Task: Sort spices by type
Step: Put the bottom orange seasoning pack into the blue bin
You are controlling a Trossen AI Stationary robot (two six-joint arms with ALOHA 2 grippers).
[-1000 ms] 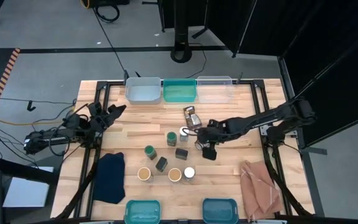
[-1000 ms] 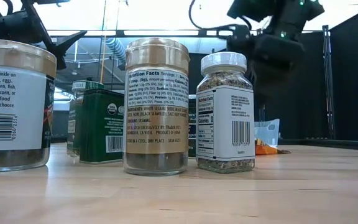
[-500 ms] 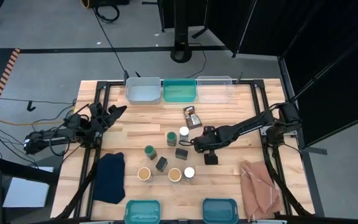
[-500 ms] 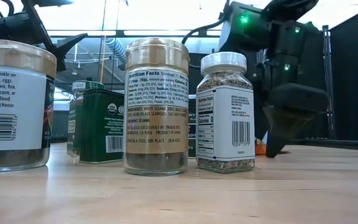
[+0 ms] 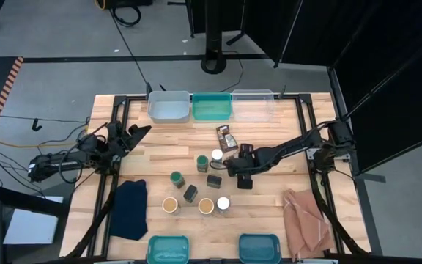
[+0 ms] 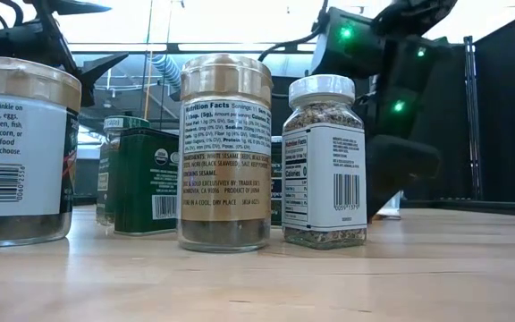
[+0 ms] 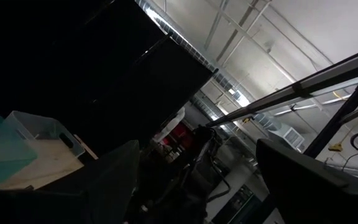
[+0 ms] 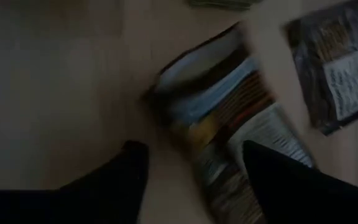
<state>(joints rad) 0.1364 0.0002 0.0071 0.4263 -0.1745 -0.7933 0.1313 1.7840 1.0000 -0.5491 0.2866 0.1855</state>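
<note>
Round jars and two dark boxes stand grouped mid-table: green tops (image 5: 202, 161) (image 5: 176, 177), white tops (image 5: 217, 155) (image 5: 223, 203), tan tops (image 5: 170, 204) (image 5: 206, 205), boxes (image 5: 214, 180) (image 5: 190, 193). One flat brown packet (image 5: 226, 137) lies toward the far side. My right gripper (image 5: 233, 167) is low over the second packet (image 8: 229, 124), which lies flat on the table; the open fingers (image 8: 126, 171) stand on either side of it. Whether they touch it cannot be told. My left gripper (image 5: 138, 131) waits open, raised at the table's left side.
Three bins sit along the far edge (image 5: 169, 106) (image 5: 212, 107) (image 5: 253, 104) and two teal bins at the near edge (image 5: 168, 248) (image 5: 259, 248). A dark blue cloth (image 5: 130, 208) lies near left and a pinkish-brown cloth (image 5: 304, 213) near right. The first packet (image 8: 340, 68) lies close to the right gripper.
My right gripper has come down from well above the table to just over the packet and shifted a little toward the table's left, closer to the jars. Its fingers stay apart.
</note>
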